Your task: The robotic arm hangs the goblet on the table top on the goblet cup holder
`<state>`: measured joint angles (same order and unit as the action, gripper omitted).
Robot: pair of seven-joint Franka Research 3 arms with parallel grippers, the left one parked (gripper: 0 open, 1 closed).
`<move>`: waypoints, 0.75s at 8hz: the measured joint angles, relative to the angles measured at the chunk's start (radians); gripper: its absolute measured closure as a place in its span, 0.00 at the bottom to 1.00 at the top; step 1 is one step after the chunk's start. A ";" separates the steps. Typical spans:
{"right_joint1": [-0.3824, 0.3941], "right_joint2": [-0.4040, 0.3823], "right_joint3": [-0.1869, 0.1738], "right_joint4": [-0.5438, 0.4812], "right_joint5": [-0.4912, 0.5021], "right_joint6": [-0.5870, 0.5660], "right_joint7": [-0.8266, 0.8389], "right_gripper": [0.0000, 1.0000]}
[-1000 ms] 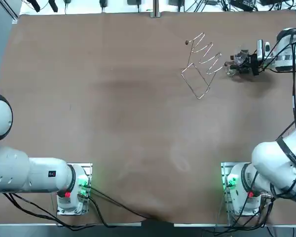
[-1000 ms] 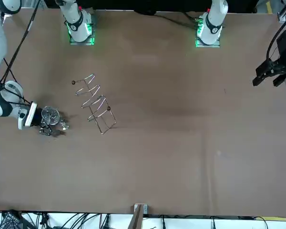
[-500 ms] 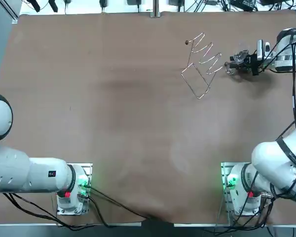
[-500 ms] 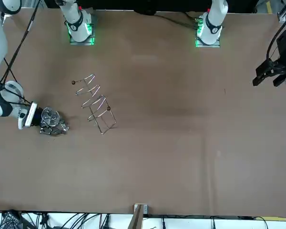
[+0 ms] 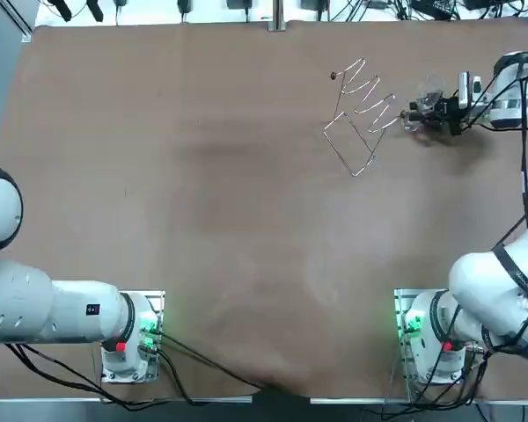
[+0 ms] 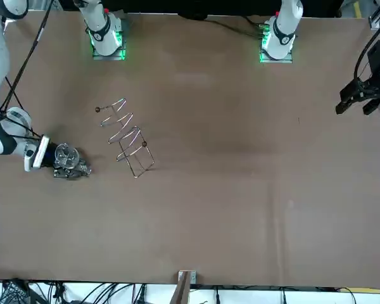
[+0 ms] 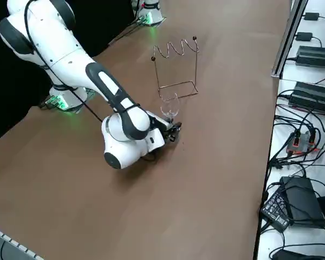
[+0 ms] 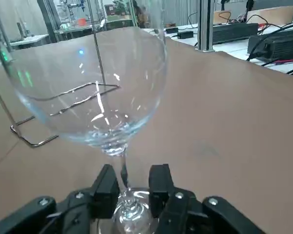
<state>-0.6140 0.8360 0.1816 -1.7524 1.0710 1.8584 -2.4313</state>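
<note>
The goblet (image 8: 93, 87) stands upright, its stem clamped between the jaws of the right gripper (image 8: 132, 187), low over the far right part of the table (image 5: 202, 176). The wire goblet cup holder (image 7: 176, 70) stands just beside it, not touching. The goblet's foot seems barely off the table, though I can't be sure.

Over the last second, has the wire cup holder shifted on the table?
No. In the top view the wire cup holder keeps its spot toward the far edge of the table. The right gripper is beside it, at the goblet.
</note>
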 joint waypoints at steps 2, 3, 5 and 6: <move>-0.001 0.010 -0.001 0.000 0.001 0.000 0.000 0.77; -0.003 0.012 -0.001 0.000 0.004 -0.003 -0.002 0.83; -0.008 0.010 -0.001 0.000 0.015 -0.011 -0.008 0.87; -0.011 0.010 -0.001 0.000 0.015 -0.014 -0.009 0.88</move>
<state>-0.6248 0.8462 0.1806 -1.7528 1.0860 1.8449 -2.4401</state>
